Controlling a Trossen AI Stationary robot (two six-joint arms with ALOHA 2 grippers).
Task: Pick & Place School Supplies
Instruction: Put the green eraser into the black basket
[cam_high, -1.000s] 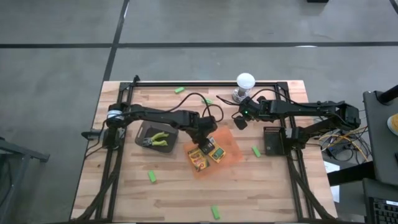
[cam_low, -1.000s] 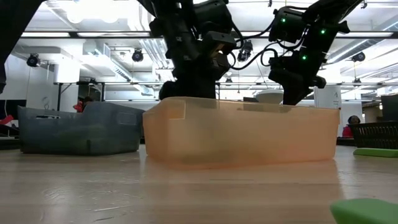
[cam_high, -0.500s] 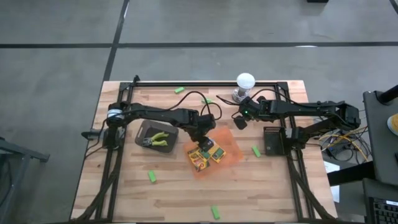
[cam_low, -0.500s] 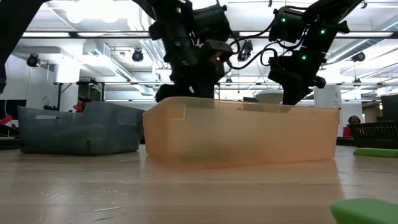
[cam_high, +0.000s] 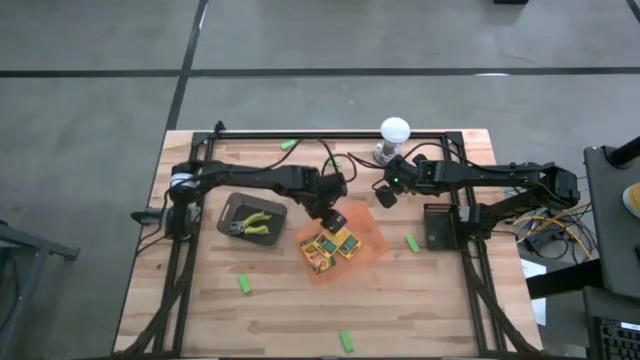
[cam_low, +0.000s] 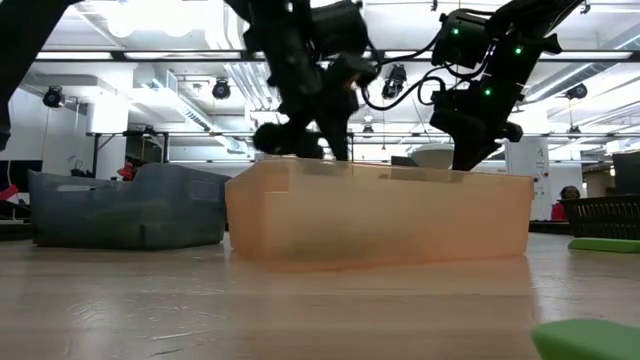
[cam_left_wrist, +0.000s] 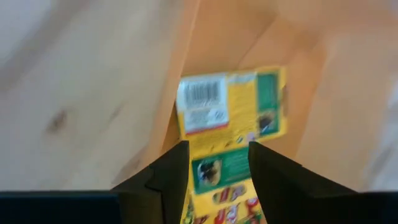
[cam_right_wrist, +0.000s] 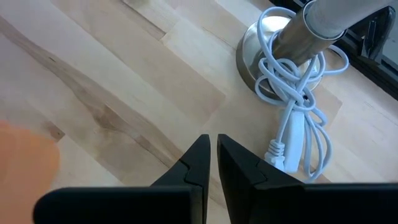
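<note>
Two crayon boxes (cam_high: 332, 248) are seen lying inside the orange tray (cam_high: 368, 232). Just above them the left hand (cam_high: 331, 215) is parted and empty; it should be lifted straight clear. Beyond the tray, by the lamp (cam_high: 395, 130), the right hand (cam_high: 386, 194) is kept clenched, empty.

Two crayon boxes (cam_high: 332, 247), five green pieces (cam_high: 244, 284), one orange tray (cam_high: 372, 236), one lamp (cam_high: 394, 131), one grey bin (cam_high: 233, 207)

No words or numbers can be made out. The yellow-and-green crayon box (cam_left_wrist: 231, 112) carries a white barcode label (cam_left_wrist: 203, 102) and small print below it, but every character there is too blurred to read.
</note>
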